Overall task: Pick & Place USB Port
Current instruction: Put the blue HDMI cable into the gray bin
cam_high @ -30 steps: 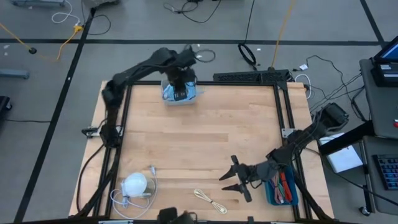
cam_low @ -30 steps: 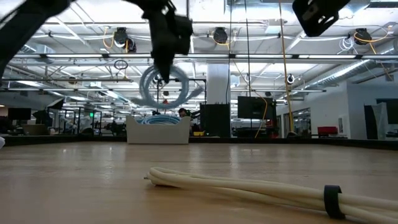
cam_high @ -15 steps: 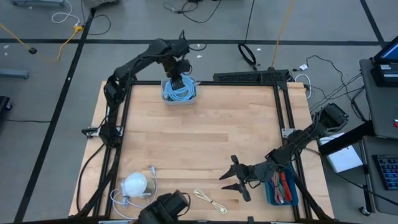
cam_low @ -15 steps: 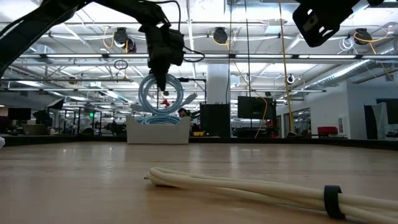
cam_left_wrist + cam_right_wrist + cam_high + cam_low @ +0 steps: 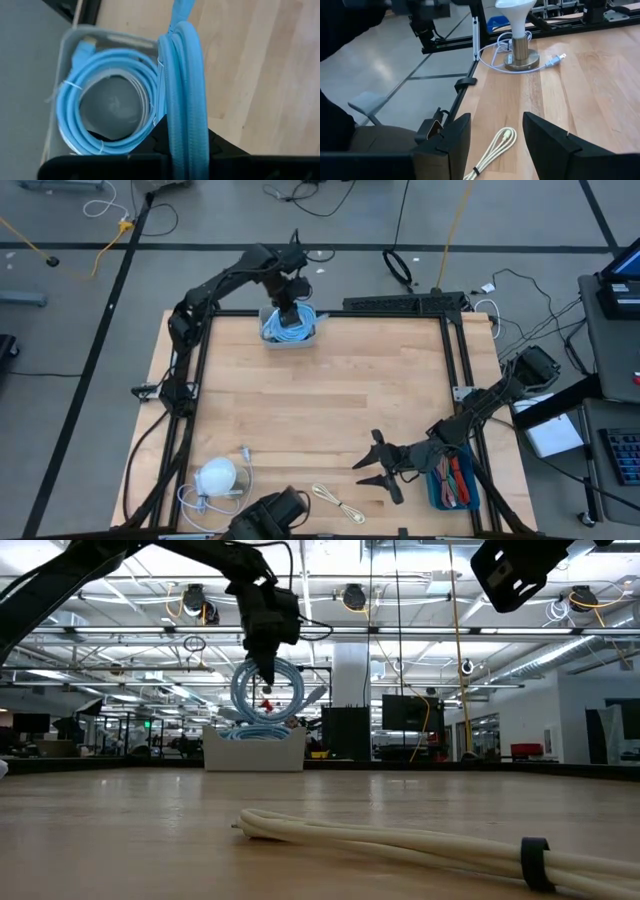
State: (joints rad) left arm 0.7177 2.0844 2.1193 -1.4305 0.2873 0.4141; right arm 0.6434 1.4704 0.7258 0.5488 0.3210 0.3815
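Two dark, near-black arms are seen, each built of slim tubular links joined by bulkier rounded joints. The left arm [image 5: 215, 288] is fixed at the wooden table's [image 5: 330, 410] left edge, the right arm [image 5: 490, 405] at its right edge; black cables are run along both. The left gripper [image 5: 288, 308] is carried on a boxy black wrist block. The right gripper [image 5: 378, 467] is formed of two pointed matte-black fingers [image 5: 555, 145], flat-faced with bevelled edges, thick at the base. No markings or screws can be made out.
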